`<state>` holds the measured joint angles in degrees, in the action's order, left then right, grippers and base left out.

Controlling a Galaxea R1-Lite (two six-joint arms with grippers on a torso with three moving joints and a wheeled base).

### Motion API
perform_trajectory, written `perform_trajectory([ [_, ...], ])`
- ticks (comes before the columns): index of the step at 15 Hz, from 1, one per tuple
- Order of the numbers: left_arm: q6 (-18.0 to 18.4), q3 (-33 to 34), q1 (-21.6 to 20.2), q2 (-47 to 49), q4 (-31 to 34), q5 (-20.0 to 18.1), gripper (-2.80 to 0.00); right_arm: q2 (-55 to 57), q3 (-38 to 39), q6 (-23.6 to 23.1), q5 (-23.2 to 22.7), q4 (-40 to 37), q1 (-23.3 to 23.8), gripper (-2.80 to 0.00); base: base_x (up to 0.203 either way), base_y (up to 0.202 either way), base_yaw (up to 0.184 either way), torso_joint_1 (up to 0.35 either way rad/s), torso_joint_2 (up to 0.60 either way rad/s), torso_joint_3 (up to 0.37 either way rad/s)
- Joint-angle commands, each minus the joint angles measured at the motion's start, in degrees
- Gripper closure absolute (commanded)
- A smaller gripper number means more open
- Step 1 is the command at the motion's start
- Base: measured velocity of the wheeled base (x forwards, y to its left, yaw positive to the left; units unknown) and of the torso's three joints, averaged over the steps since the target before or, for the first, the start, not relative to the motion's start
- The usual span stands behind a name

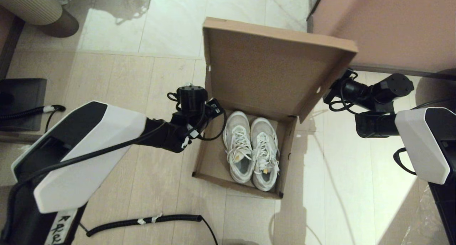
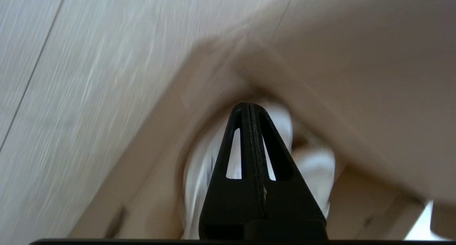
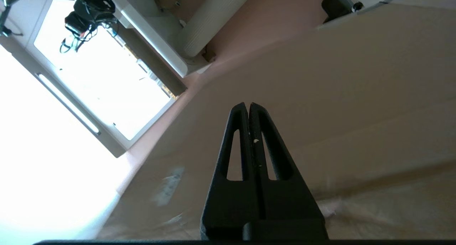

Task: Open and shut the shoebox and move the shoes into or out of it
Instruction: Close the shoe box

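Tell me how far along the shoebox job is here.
The shoebox is open, its lid raised, and both sneakers lie side by side inside. The left gripper is shut by the box's left wall; the right gripper is shut behind the lid. Closing looks undone.

head: high, looking down | wrists: close behind tools | shared: shoebox (image 1: 249, 95)
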<state>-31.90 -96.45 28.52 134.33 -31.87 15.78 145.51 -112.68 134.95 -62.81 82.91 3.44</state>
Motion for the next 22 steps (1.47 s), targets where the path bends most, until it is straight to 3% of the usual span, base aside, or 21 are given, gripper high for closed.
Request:
perform_trajectory([
  [1,0.0,3.7,0.0,-3.2,0.4,0.3,0.00,0.5,0.0,0.8,-0.3,0.2,0.0,0.00,0.000,0.000,0.000,0.000,0.00,0.000],
  [3,0.1,6.1,0.0,-4.8,1.1,1.8,0.00,0.7,0.0,0.8,-0.2,0.0,0.0,0.00,0.000,0.000,0.000,0.000,0.00,0.000],
  [9,-0.4,13.4,-0.4,-11.9,0.9,1.6,0.00,0.3,0.0,0.7,-0.4,0.0,-0.9,0.00,0.000,0.000,0.000,0.000,0.00,0.000],
  [12,-0.3,14.0,-3.7,-15.5,0.8,2.2,0.00,-1.5,0.1,2.0,-1.8,0.0,-0.7,0.00,0.000,0.000,0.000,0.000,0.00,0.000],
  [17,0.1,4.4,-11.1,-14.4,0.6,2.2,0.00,-6.8,4.9,4.7,-5.5,0.2,-0.7,0.00,0.000,0.000,0.000,0.000,0.00,0.000],
  [22,2.2,-11.2,-14.2,-4.6,1.1,1.8,0.00,-17.2,23.2,4.9,-11.1,2.2,-0.4,0.00,0.000,0.000,0.000,0.000,0.00,0.000],
])
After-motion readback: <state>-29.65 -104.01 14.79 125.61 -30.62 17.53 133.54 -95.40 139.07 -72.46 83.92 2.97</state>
